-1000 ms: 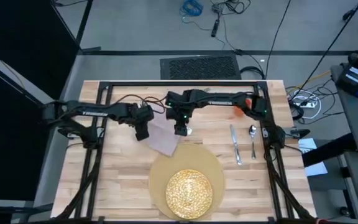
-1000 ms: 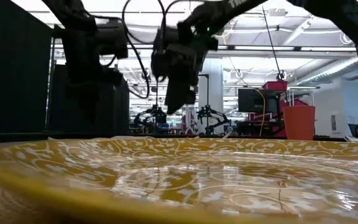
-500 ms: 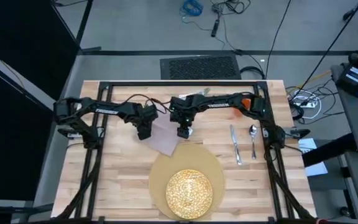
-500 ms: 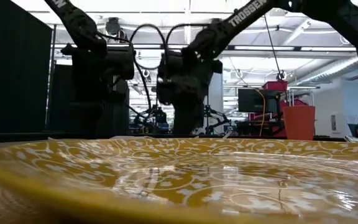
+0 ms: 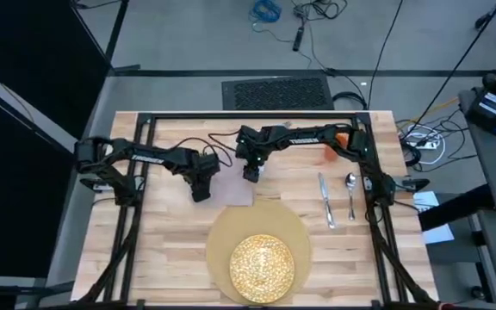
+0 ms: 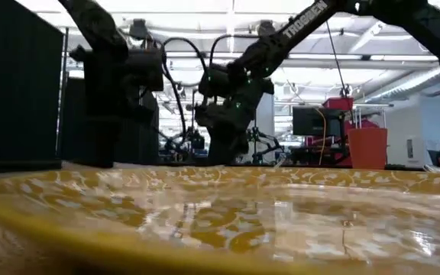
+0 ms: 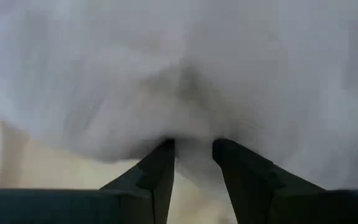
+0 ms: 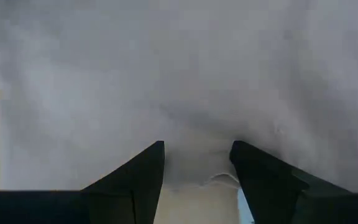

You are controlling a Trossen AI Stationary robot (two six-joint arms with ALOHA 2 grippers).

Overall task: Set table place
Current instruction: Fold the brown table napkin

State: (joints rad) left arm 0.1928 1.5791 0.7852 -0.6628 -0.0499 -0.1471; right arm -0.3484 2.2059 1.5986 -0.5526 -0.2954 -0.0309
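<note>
The beige napkin [image 5: 231,188] lies spread on the table [image 5: 162,258], just beyond the far rim of the round tan placemat [image 5: 222,237]. The yellow speckled plate [image 5: 263,267] sits on that placemat. My left gripper [image 5: 201,193] is at the napkin's left side and my right gripper [image 5: 252,175] at its far right part. Both are low over the table, the left one shut on the cloth and the right one open over it. A knife [image 5: 325,200] and a spoon [image 5: 350,194] lie to the right. The orange cup [image 6: 367,149] stands at the far right. My left gripper pinches a bunched bit of the napkin's left side [image 7: 191,146] between its two fingers, coming from above. The cloth around the fingers rests on the table. One layer or several, I cannot tell. My right gripper has the napkin's edge [image 8: 197,158] between its two fingers, from above. A small curl of that edge shows in the gap, and the cloth beyond lies flat on the table.
The black frame [image 5: 231,116] rings the tabletop. Bare wood lies left of the placemat [image 5: 162,258] and right of the spoon. The plate [image 6: 205,221] fills the foreground of the low view.
Both grippers have gone down to the napkin on the tabletop. The left one has shifted a little toward the near edge and the right one toward the far edge. The napkin lay at an angle on the table before. It now lies straighter on the table.
</note>
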